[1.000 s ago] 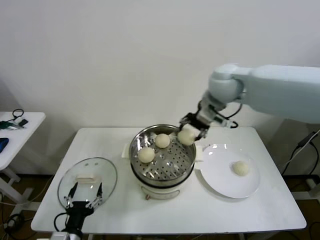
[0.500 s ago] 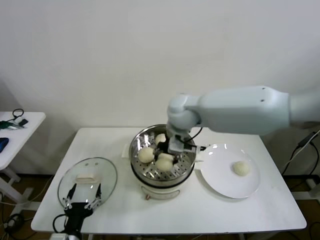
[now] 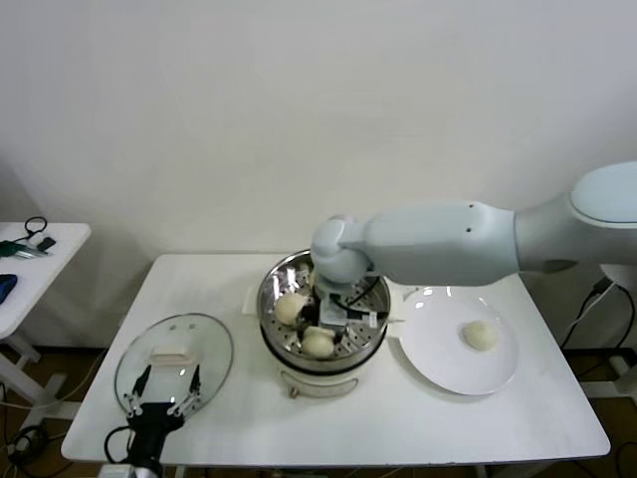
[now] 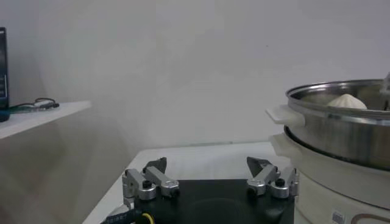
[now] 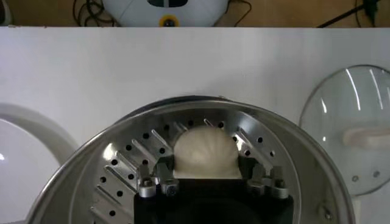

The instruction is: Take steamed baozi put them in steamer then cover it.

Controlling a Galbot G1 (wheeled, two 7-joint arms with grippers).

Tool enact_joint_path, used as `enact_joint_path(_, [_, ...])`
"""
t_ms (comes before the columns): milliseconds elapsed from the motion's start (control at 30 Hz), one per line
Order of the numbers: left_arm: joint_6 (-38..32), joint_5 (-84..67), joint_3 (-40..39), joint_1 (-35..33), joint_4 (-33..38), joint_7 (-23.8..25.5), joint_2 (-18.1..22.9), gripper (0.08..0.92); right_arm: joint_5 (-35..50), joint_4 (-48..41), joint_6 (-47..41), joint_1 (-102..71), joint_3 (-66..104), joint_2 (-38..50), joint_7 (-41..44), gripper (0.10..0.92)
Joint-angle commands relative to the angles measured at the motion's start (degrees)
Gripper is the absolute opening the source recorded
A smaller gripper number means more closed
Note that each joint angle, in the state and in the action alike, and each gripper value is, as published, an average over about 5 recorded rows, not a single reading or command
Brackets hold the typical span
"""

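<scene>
A: Head view first. Where is the right gripper [image 3: 320,321]?

B: Down inside the steamer [image 3: 279,274], which stands mid-worktop [image 3: 518,418] on its white base. The arm hides most of the jaws here, so I cannot tell their gap from this view. A baozi [image 3: 318,343] lies on the perforated floor by the near rim, just below the gripper, and a second bun [image 3: 291,308] sits toward the left of the pot.

A: And the others?

B: One last baozi [image 3: 481,335] rests on the white plate [image 3: 438,368] right of the steamer. The cover [image 3: 214,344] lies flat on the worktop's left side, handle up, with the left gripper [image 3: 164,393] at its near edge.

A: Left wrist view?

B: The left gripper [image 4: 211,176] has its jaws spread wide, nothing between them. The steamer [image 4: 341,131] rises beside it, a bun's top [image 4: 347,101] showing over the rim.

A: Right wrist view?

B: The right gripper [image 5: 211,176] has its jaws parted on either side of the baozi [image 5: 205,152], which sits on the steamer [image 5: 286,152] floor. Whether the pads touch it, I cannot tell. The cover [image 5: 350,115] lies on the worktop beyond the rim.
</scene>
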State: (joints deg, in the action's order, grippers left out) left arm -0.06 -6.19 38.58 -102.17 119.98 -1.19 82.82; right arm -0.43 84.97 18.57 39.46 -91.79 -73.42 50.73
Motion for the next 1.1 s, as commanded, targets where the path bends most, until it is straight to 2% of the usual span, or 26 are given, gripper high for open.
enact_joint_path(33, [-0.03, -0.06, 0.03, -0.01, -0.08, 0.0, -0.01, 0.823, 1.99, -1.55, 0.48, 1.31, 0.98, 0.12, 0.66, 0.795])
enact_joint_path(300, [-0.05, -0.05, 0.11, -0.15, -0.08, 0.01, -0.03, 0.823, 22.19, -3.51, -0.55, 15.57, -2.38, 9.54, 11.77, 0.823])
enact_joint_path(367, [-0.1, -0.04, 0.12, -0.18, -0.15, 0.01, -0.08, 0.823, 27.56, -5.89, -2.07, 18.68, -4.45, 13.38, 15.01, 0.823])
enact_joint_path(500, [-0.26, -0.3, 0.25, -0.21, -0.39, 0.0, -0.29, 0.823, 32.82, -10.26, -7.94, 21.79, -10.09, 21.12, 17.52, 0.823])
enact_joint_path(800, [-0.02, -0.5, 0.14, 0.43, -0.58, 0.12, -0.4, 0.823, 26.62, -11.39, -23.68, 12.61, -13.65, 37.34, 10.73, 0.823])
enact_joint_path(1100, [0.25, -0.44, 0.17, 0.85, -0.68, 0.33, -0.5, 0.823, 16.77, -15.16, -27.03, -6.94, 0.41, 41.66, 8.14, 0.823])
